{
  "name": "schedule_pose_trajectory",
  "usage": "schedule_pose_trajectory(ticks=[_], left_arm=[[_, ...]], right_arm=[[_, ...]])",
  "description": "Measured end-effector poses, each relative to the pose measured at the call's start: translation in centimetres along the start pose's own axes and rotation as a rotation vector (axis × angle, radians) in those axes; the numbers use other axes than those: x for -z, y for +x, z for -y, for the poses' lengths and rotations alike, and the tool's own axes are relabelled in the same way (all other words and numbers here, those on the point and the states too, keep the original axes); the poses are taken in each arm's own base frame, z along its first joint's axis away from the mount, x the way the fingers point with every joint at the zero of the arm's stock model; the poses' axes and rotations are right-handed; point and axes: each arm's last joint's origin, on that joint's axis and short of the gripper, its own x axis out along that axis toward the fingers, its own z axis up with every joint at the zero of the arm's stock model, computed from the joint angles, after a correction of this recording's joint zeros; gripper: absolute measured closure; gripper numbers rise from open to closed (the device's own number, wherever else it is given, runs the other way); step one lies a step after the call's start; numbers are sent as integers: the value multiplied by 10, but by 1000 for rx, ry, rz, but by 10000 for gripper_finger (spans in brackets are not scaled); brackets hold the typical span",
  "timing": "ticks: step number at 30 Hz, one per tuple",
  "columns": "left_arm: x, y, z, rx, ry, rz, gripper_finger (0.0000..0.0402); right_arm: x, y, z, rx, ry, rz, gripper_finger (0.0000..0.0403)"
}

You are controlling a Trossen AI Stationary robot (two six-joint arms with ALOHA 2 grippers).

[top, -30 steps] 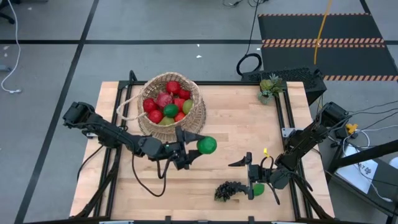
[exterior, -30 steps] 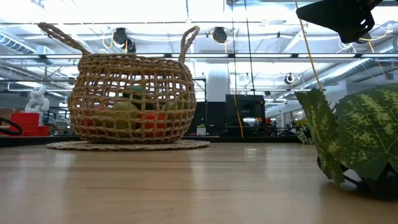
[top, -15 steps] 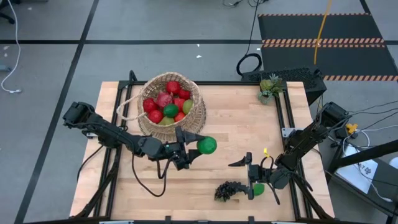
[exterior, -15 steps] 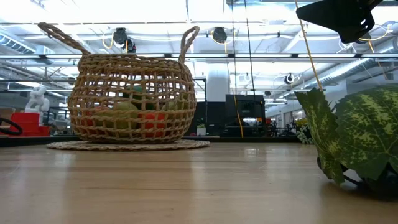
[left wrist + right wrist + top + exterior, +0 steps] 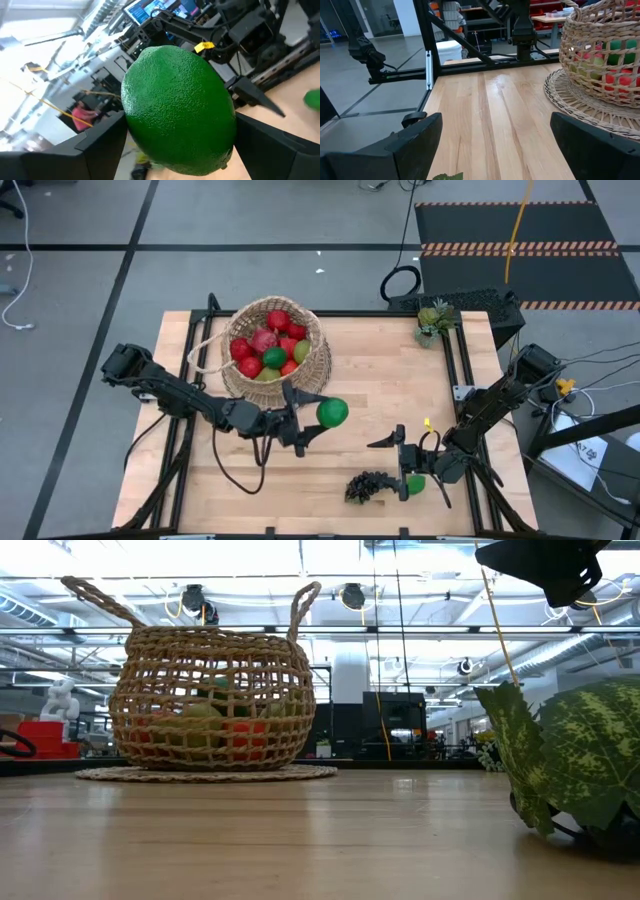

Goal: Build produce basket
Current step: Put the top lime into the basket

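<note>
The round woven basket (image 5: pixel 275 348) stands on a woven mat at the table's far left. It holds red, green and yellow-green fruits (image 5: pixel 268 345) and also shows in the low view (image 5: pixel 210 700) and the right wrist view (image 5: pixel 602 65). My left gripper (image 5: pixel 322 416) is shut on a green lime (image 5: pixel 333 412) just near-right of the basket. My right gripper (image 5: pixel 393 462) is open and empty at the near right. It sits beside a dark grape bunch (image 5: pixel 370 485) with a green leaf (image 5: pixel 580 755) that lies on the table. My left gripper pinches the lime between its two fingers (image 5: pixel 95 145), one on each of two opposite sides of the lime (image 5: pixel 135 125). The fingers come about level from the table's left. The lime is lifted clear of the table.
A small green spiky potted plant (image 5: pixel 432 320) stands at the far right corner. Bare wood (image 5: pixel 390 380) lies between the basket and the right arm. Black frame rails run along the table's left and right edges.
</note>
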Motion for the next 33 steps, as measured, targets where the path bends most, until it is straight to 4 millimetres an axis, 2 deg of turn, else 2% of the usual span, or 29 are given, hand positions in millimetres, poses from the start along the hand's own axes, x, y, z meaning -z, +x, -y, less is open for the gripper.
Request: schedule_pose_trajectory(ticks=[14,33], left_arm=[[0,0,0,0,-182,0,66],[0,0,0,0,-266,0,66]], right_arm=[[0,0,0,0,0,0,35],[0,0,0,-1,-1,-1,35]])
